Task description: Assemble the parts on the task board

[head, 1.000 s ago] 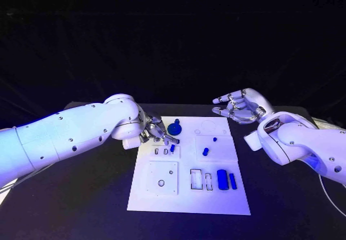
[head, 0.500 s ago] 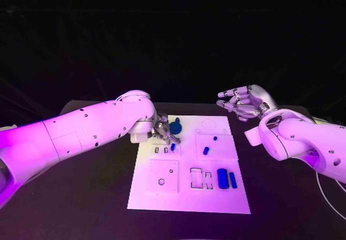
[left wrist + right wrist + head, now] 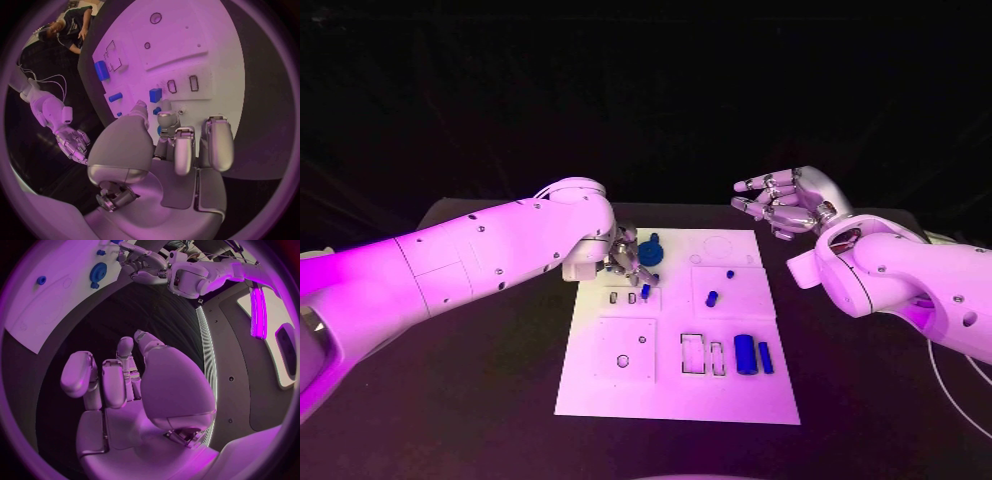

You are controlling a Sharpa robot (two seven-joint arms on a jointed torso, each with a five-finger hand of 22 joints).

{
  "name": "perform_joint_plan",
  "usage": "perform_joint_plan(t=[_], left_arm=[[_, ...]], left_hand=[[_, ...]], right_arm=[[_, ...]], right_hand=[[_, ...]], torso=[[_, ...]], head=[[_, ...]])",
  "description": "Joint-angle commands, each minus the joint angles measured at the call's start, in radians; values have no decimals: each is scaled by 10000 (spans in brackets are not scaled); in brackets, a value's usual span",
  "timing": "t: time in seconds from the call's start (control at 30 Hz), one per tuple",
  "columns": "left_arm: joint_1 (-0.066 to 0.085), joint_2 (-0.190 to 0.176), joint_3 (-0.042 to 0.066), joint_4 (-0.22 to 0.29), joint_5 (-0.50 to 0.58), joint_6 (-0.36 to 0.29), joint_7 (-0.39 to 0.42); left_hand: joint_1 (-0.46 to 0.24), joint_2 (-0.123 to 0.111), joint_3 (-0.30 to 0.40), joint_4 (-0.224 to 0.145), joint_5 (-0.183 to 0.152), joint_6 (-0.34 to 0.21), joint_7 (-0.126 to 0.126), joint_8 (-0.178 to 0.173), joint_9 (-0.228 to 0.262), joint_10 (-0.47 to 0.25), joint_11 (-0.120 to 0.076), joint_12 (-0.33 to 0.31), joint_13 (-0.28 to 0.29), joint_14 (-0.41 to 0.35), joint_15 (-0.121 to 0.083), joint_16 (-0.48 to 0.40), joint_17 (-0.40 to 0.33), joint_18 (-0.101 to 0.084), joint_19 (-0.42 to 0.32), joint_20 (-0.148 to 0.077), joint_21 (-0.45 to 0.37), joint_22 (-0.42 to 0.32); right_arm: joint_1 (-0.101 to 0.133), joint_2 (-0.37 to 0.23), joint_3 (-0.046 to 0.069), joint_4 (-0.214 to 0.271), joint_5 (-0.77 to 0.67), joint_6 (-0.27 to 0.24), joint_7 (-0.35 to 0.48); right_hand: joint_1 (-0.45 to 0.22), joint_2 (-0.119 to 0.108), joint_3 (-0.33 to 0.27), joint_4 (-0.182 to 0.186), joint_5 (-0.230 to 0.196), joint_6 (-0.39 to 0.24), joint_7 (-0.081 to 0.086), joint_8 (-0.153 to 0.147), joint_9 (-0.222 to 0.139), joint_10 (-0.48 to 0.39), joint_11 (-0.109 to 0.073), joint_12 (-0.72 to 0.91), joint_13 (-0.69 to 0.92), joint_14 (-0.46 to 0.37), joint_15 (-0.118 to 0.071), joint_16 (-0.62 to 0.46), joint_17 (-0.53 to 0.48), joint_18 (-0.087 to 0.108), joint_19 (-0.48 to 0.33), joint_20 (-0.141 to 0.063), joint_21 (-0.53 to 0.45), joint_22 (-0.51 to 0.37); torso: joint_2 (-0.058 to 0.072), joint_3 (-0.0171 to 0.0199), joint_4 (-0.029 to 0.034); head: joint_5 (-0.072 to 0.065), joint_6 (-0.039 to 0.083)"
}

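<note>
The white task board point(image 3: 678, 395) lies in the middle of the table. A round blue part point(image 3: 651, 255) stands at its far left corner, also in the right wrist view point(image 3: 98, 272). My left hand point(image 3: 619, 260) is right beside it, fingers curled down. In the left wrist view blue shows between the thumb point(image 3: 137, 112) and a fingertip point(image 3: 167, 120); a grip cannot be told. Small blue pieces point(image 3: 711, 298) lie mid-board, and a blue cylinder point(image 3: 746, 356) and bar point(image 3: 766, 358) lie on the near right. My right hand point(image 3: 788, 205) hangs empty beyond the far right corner, fingers loosely bent.
Empty slots point(image 3: 692, 357) and a square plate with a hole point(image 3: 625, 352) sit on the near half of the board. The black table point(image 3: 488, 400) spreads on both sides. My left forearm point(image 3: 473, 260) crosses the table's left side.
My left hand has edged closer to the round blue part. My right hand has stayed at about the same height. The parts on the board have not moved.
</note>
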Motion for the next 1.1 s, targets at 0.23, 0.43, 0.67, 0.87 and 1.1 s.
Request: perform_joint_plan(t=[0.23, 0.43, 0.67, 0.87, 1.1], left_arm=[[-56, 179, -20, -180, -188, 360, 51], [-107, 273, -28, -253, -190, 264, 60], [-173, 350, -34, -335, -198, 211, 67], [-214, 406, -41, -383, -199, 246, 119], [-260, 469, -56, -456, -199, 285, 157]], left_hand=[[163, 49, -89, 1, -44, 73, -25, 96, 47, 47, -5, 99, 49, 1052, -82, 30, 2632, -140, 260, -41, 74, 732], [211, 94, -89, 6, -35, 78, -30, 119, 76, 49, -9, 114, 66, 1052, -85, 30, 2632, -141, 260, -44, 77, 738], [299, 149, -83, 1, -28, 89, -42, 168, 136, 44, -18, 124, 78, 1052, -91, 30, 2632, -140, 258, -49, 79, 745], [386, 181, -70, -10, -22, 83, -49, 204, 186, 39, -25, 132, 88, 1052, -96, 30, 2632, -141, 258, -53, 84, 755], [633, 242, 9, -42, -9, 46, -61, 275, 303, 25, -37, 138, 102, 1052, -107, 30, 2632, -141, 252, -64, 83, 766]], right_arm=[[1, 52, 3, -6, -31, 147, 35], [0, 89, 3, -12, -52, 169, 15], [0, 127, 3, -20, -124, 226, -30], [0, 149, 3, -17, -134, 256, -45], [0, 166, 3, -19, -136, 283, -48]], right_hand=[[-76, -11, -62, -23, 35, -47, -6, 16, -4, -56, 0, -76, -28, 281, 64, -68, -16, 102, -62, 1, -67, -28], [-73, -8, -64, -25, 38, -42, -7, 19, -2, -66, -1, -106, -54, 280, 64, -81, -28, 105, -68, 0, -82, -48], [-74, 0, -69, -23, 43, -37, -8, 22, 0, -73, -2, -129, -79, 279, 62, -99, -42, 110, -76, -1, -105, -79], [-74, 1, -69, -23, 43, -36, -8, 23, 0, -72, -2, -129, -81, 279, 62, -100, -43, 110, -76, -1, -106, -79], [-75, 6, -72, -22, 44, -30, -9, 26, 2, -78, -3, -151, -102, 279, 61, -111, -53, 111, -74, -2, -112, -84]], torso=[[-2, 4, -1], [1, 8, 1], [5, 13, -4], [4, 22, 0], [2, 25, -4]], head=[[4, -50], [4, -66], [13, -80], [-5, -96], [-15, -119]])
